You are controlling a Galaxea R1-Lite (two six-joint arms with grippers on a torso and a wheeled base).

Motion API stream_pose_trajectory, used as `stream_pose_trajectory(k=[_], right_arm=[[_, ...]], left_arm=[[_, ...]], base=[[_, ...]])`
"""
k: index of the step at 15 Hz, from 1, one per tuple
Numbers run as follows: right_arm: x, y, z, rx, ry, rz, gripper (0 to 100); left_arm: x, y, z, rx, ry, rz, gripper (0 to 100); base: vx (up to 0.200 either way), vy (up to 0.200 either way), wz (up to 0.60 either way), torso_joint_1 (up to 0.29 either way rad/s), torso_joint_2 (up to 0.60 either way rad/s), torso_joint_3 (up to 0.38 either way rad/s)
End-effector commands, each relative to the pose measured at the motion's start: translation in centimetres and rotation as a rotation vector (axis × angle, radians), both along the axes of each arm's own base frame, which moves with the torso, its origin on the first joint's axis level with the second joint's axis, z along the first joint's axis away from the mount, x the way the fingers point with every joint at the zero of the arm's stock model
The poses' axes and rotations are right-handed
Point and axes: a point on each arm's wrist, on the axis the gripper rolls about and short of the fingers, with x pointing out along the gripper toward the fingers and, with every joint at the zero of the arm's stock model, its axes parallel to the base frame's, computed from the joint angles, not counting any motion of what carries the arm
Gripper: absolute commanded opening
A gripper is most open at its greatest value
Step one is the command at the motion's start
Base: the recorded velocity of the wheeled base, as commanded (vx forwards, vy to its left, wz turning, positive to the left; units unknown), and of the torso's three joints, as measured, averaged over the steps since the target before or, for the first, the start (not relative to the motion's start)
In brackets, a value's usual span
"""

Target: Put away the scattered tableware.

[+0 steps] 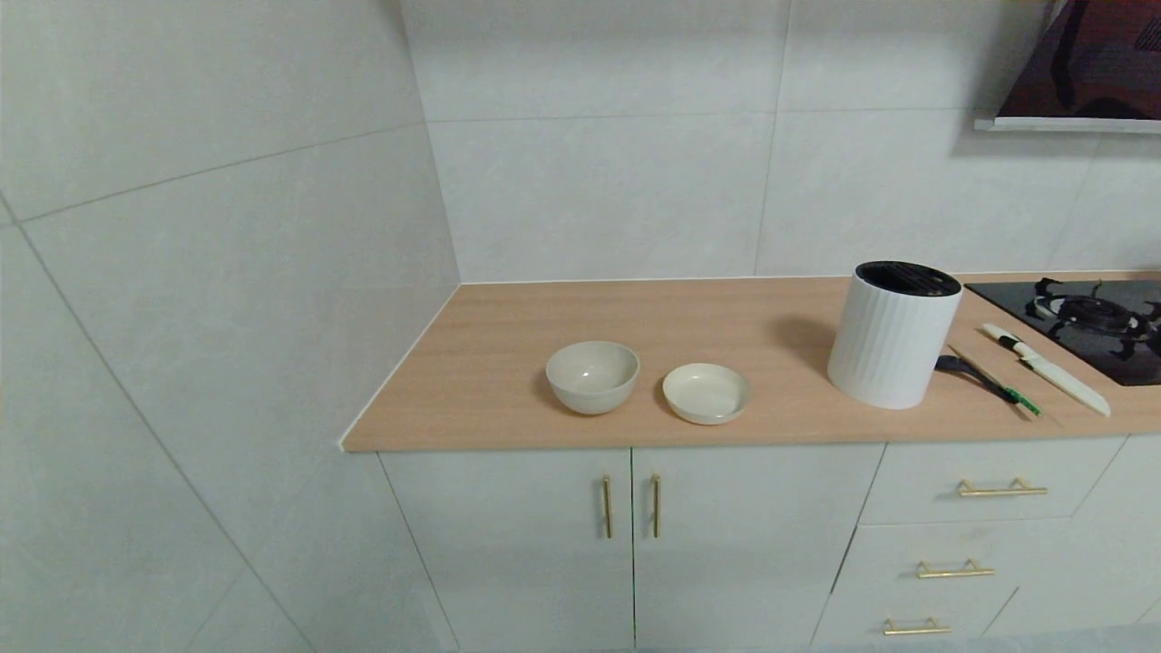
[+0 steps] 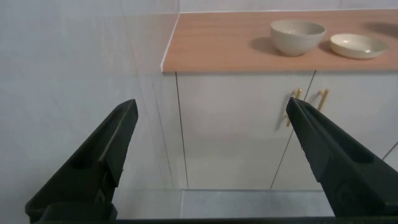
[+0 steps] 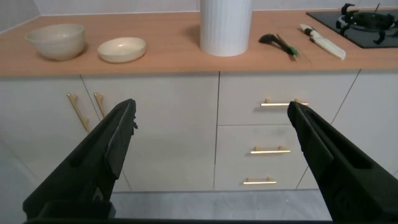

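Wood-brown counter [image 1: 508, 345] holds all the things I must tidy, and it sits lower than both my claws. My left claw [image 2: 211, 106] hangs wide open with nothing in it, in front of the cupboard doors [image 2: 236, 137]. My right claw [image 3: 211, 104] is wide open too, by the drawers [image 3: 280, 124].

Down and ahead of the right claw stands the white ribbed pot [image 1: 893, 336]. Just past it, on that claw's right side, lie the black scoop [image 1: 961, 365], the thin sticks [image 1: 998, 381] and the white knife [image 1: 1048, 369]. The knife's long side runs from far to near, slanting off to the right.

The deep bowl [image 1: 592, 375] and the flat dish [image 1: 706, 392] sit side by side, not touching, down ahead of the left claw and a bit to its right.

I think the right arm is nearer the long things, so it should lift first.
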Motion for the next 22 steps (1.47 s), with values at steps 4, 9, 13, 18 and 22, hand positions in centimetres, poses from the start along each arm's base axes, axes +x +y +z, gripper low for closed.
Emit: stream_pose_trajectory(k=[4,9,13,18,22], right_arm=[[0.0,0.0,0.01,0.0,-0.001,0.0,100],[0.0,0.0,0.0,0.0,0.0,0.0,100],[0.0,0.0,0.0,0.0,0.0,0.0,100],[0.0,0.0,0.0,0.0,0.0,0.0,100],[0.0,0.0,0.0,0.0,0.0,0.0,100]], left_arm=[[0.01,0.0,0.0,0.0,0.002,0.001,100],[0.01,0.0,0.0,0.001,0.002,0.001,100],[0.01,0.0,0.0,0.001,0.002,0.001,100],[0.01,0.0,0.0,0.001,0.002,0.001,100],[0.01,0.0,0.0,0.0,0.002,0.001,100]], base=[[0.0,0.0,0.0,-0.251,0.54,0.286],[0.0,0.0,0.0,-0.241,0.54,0.295],[0.0,0.0,0.0,-0.226,0.52,0.293],[0.0,0.0,0.0,-0.202,0.49,0.282],[0.0,0.0,0.0,-0.182,0.47,0.285]])
